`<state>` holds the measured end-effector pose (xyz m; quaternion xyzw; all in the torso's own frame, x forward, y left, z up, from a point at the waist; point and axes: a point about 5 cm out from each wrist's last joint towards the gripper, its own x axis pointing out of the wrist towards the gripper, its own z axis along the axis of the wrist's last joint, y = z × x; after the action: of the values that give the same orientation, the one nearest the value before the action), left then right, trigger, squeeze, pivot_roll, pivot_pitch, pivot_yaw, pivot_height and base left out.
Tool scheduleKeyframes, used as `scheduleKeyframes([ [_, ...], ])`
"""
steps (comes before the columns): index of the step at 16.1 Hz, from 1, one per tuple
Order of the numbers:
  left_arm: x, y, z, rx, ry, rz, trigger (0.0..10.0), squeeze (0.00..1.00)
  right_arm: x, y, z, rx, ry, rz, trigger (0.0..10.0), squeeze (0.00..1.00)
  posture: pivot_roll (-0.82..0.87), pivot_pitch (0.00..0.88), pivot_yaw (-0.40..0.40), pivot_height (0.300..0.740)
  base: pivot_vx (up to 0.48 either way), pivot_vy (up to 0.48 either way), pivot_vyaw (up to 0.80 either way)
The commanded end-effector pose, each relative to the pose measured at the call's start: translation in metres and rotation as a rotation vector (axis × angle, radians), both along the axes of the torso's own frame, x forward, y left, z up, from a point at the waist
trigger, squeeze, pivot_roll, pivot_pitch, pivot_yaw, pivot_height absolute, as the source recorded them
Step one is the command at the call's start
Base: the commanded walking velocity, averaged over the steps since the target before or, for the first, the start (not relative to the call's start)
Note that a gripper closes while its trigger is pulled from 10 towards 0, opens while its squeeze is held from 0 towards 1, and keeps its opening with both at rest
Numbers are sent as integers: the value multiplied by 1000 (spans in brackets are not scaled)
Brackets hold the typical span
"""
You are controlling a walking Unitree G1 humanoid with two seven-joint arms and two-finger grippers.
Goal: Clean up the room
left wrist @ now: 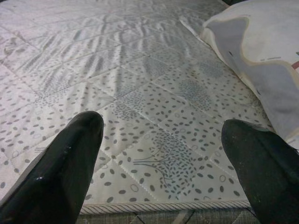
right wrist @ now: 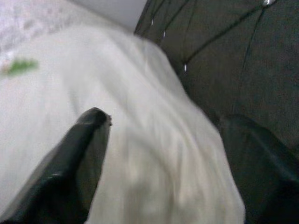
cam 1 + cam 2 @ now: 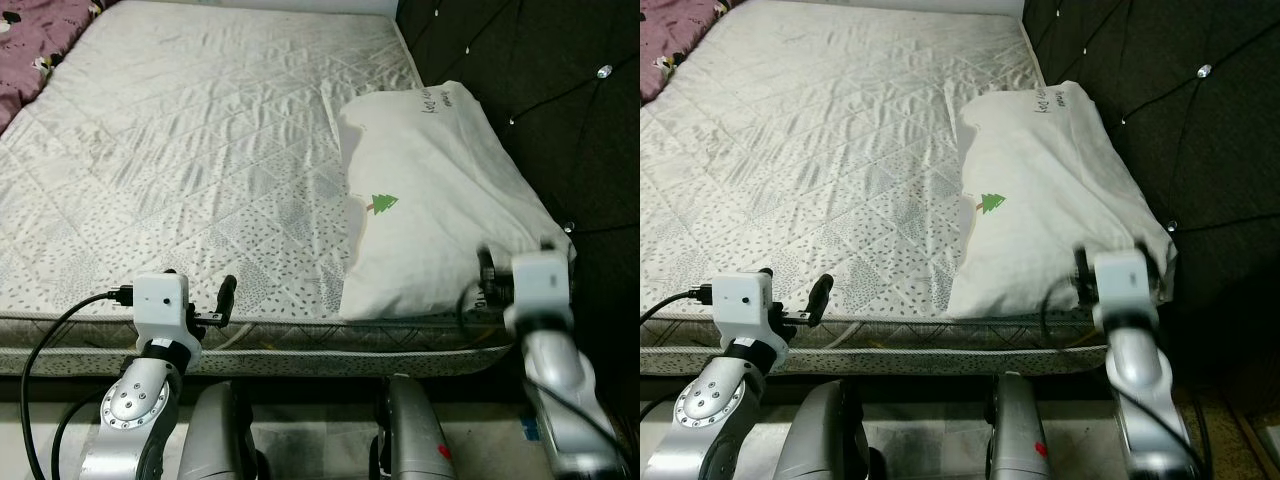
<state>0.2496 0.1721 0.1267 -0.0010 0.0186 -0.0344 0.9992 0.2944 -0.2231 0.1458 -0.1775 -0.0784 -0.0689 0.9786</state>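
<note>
Right now I stand at the side of the bed, and both my arms are up in front of me. My right gripper is at the near end of the white pillow. Its two black fingers are wide apart, one over the pillow and one by the dark headboard. I think I hold it there so I can pinch that end and move the pillow. Nothing is caught in it yet.

My left gripper hangs just over the near edge of the mattress. Its fingers are spread wide too, and they hold nothing. I guess it waits there to help.

The pillow lies at the head of the bed, beside the headboard. It looks soft and puffy, a bit wrinkled, with a little green tree on it. The mattress cover is quilted in diamonds, with small gray dots and a cord along the edge. The headboard is dark and padded, with shiny buttons. A purple blanket peeks in at the far corner.
</note>
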Motion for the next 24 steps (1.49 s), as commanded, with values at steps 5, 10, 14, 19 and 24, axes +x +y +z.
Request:
scheduleKeyframes([
  [5,-5,-13,24,8,-107,-70,10000,0,53,26,1,133,74,50,10000,1000,114,178,-13,573,0,0,0],
  [10,-29,10,17,-41,-52,86,10000,0,86,18,5,208,132,-65,10000,1000,174,201,-27,573,0,0,0],
  [14,-32,9,14,-26,-35,85,10000,0,86,-10,-1,274,168,-242,10000,1000,190,204,-27,573,0,0,0],
  [19,-28,7,16,-25,-30,72,10000,0,40,-8,-97,513,572,-336,10000,1000,186,208,-16,573,0,0,0],
  [24,-15,9,24,-16,-70,71,10000,0,88,15,-7,509,133,-63,10000,0,176,177,-4,573,0,0,0],
])
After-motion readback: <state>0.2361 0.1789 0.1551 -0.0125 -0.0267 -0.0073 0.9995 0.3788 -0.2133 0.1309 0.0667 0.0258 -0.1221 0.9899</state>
